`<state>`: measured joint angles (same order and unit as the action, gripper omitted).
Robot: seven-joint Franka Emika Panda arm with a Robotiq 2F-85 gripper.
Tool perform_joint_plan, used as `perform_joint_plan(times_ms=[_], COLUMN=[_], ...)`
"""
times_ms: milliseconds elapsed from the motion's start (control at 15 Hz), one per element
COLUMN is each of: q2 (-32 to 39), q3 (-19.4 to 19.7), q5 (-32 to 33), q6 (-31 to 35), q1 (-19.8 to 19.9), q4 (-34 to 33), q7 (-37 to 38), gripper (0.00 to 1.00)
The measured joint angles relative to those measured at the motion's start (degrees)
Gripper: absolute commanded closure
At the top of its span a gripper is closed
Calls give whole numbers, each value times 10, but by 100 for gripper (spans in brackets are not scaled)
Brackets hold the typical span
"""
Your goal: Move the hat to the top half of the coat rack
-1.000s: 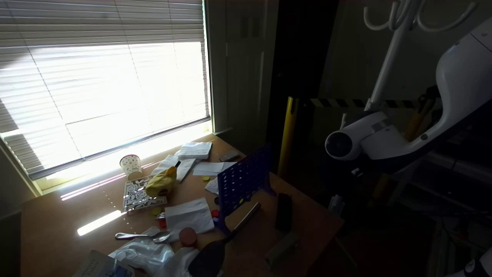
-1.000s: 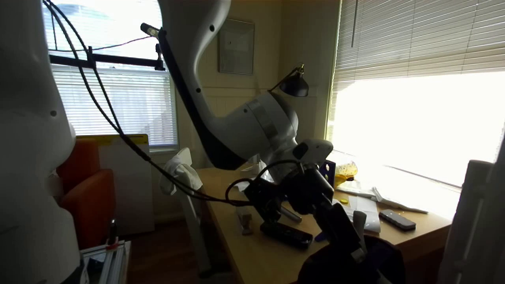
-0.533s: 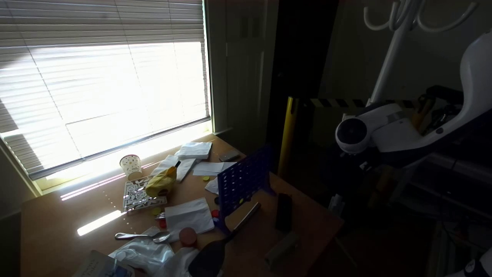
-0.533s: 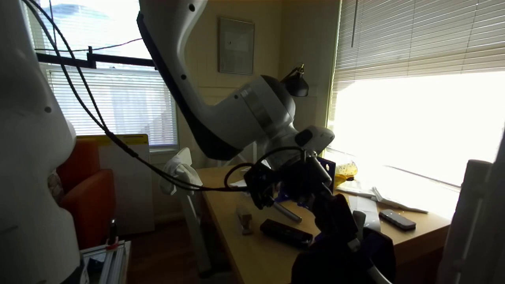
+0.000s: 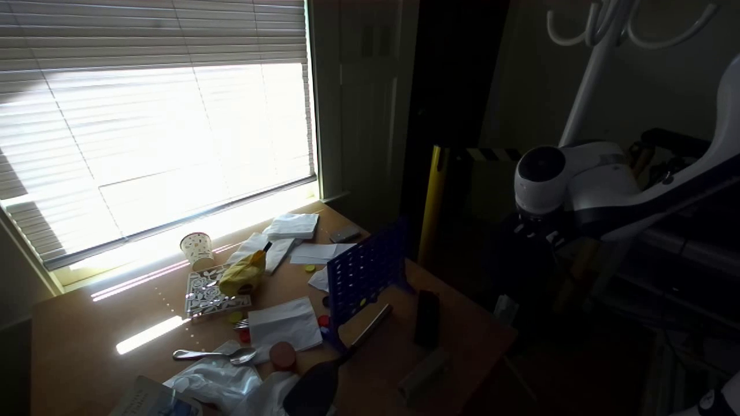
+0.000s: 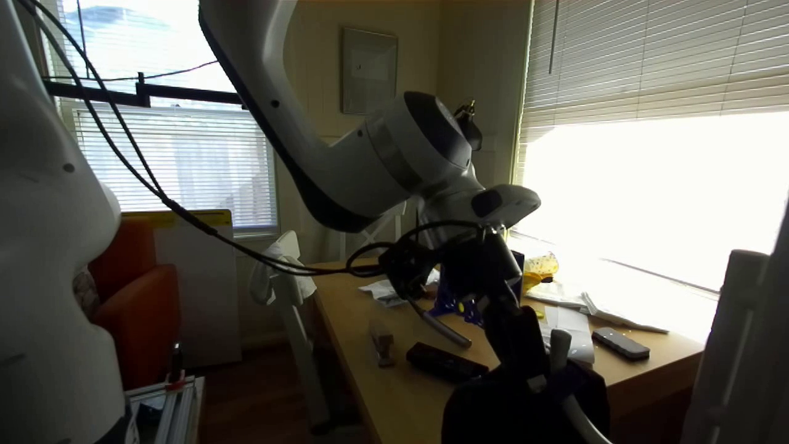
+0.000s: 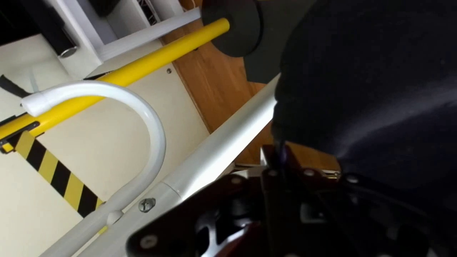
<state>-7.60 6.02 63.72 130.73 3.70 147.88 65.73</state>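
Black two-fingered gripper [image 7: 281, 156] is pinching the soft, nearly black rounded hat [image 7: 364, 92] by its edge, probably leaving the opening free for hanging; at right, it is dangling beside a curved hook [image 6: 560, 351] of the white tubular coat rack [image 7: 225, 138].

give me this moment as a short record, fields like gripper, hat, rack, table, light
gripper: closed on an edge of the hat
hat status: dark, held; release not yet made
coat rack: white pole with curved hooks
upper hooks: those in sight hold nothing
hook contact: a white hook overlaps the hat in an exterior view; touching or not, cannot tell
table: bears a blue grid, patterned cup and more
light: bright window, dim around the arm
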Motion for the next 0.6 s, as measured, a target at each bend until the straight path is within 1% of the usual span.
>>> perform_joint_plan(times_ms=[333,467,600], q2=[-37,-57,-75], q3=[16,16,16], q5=[-141,-183,-208], q6=[26,26,26], q1=[8,13,20], q4=[-1,0,1], q7=[-78,-97,-111], gripper=[99,99,99])
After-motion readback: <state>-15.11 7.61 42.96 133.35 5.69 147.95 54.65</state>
